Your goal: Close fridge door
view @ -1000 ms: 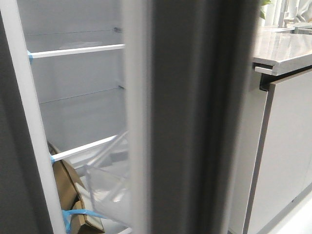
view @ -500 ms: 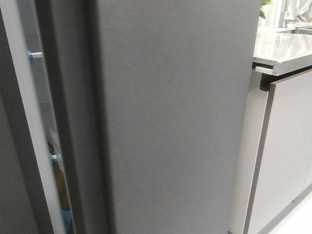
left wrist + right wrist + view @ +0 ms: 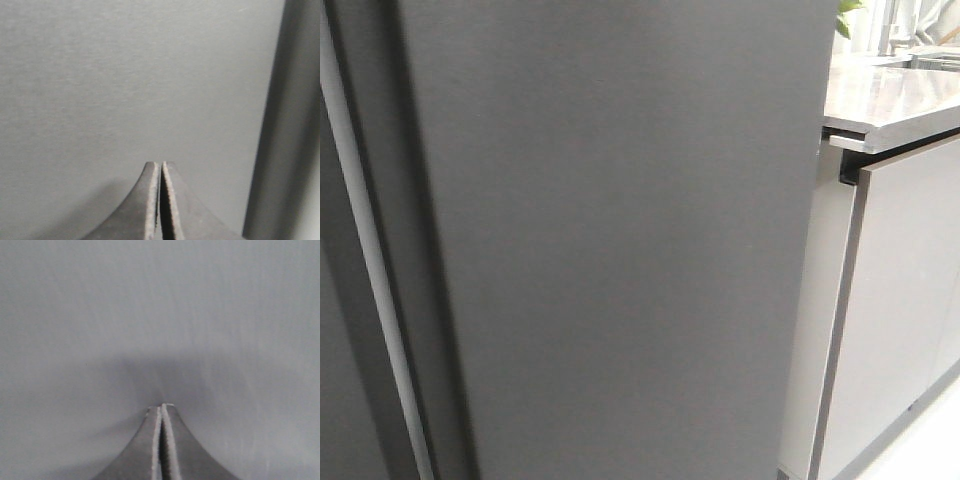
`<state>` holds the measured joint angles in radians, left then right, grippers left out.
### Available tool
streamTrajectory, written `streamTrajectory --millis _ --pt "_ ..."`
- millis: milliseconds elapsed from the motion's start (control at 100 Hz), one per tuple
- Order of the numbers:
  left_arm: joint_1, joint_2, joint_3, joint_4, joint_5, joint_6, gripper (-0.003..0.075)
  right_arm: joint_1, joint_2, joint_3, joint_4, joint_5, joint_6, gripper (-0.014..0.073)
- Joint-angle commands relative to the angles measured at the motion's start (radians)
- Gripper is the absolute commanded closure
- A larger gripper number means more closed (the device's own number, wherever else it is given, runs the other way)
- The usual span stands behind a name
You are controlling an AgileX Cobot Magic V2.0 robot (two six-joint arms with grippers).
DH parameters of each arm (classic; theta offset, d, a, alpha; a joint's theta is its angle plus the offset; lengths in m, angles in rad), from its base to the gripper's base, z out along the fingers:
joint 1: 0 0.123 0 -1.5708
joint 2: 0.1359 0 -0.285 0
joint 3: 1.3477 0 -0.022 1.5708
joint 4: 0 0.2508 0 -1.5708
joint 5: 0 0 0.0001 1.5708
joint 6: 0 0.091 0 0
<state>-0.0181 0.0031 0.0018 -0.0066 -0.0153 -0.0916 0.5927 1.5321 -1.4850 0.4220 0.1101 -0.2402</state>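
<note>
The fridge door (image 3: 620, 250) is a tall matte dark-grey panel that fills most of the front view. Its outer face is toward me and its inner lining and bins are hidden. A thin pale strip (image 3: 365, 260) runs along its left side. No arm shows in the front view. My left gripper (image 3: 161, 164) is shut and empty, its tips close to a flat grey face (image 3: 125, 80) with a dark edge (image 3: 295, 125) beside it. My right gripper (image 3: 161, 406) is shut and empty, its tips at or against a plain grey face (image 3: 160, 315).
The matching dark-grey door (image 3: 340, 380) shows at the far left. To the right stand pale grey glossy cabinet doors (image 3: 900, 300) under a grey countertop (image 3: 890, 100). A light floor (image 3: 930, 450) shows at the lower right.
The fridge door has swung further closed. The shelves and inner bins seen a second ago are now covered, and only a thin pale strip is left at its left side.
</note>
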Motion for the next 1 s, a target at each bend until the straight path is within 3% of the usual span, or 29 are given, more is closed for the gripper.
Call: streamTrajectory --millis 0,250,400,710,990 --pt "-0.005 0.019 0.028 -0.002 -0.077 -0.004 0.0741 0.007 -0.018 -0.041 0.005 -0.11 -0.001 0.067" --pt "-0.005 0.019 0.028 -0.002 -0.077 -0.004 0.0741 0.005 -0.007 0.014 -0.004 -0.262 -0.001 0.067" --pt "-0.005 0.019 0.028 -0.002 -0.077 -0.004 0.0741 -0.024 -0.036 0.062 -0.01 -0.255 -0.001 0.067" --pt "-0.005 0.019 0.028 -0.002 -0.077 -0.004 0.0741 -0.116 -0.22 0.199 -0.051 -0.252 -0.001 0.067" --pt "-0.005 0.019 0.028 -0.002 -0.077 -0.004 0.0741 -0.254 -0.466 0.434 -0.067 -0.265 -0.001 0.067"
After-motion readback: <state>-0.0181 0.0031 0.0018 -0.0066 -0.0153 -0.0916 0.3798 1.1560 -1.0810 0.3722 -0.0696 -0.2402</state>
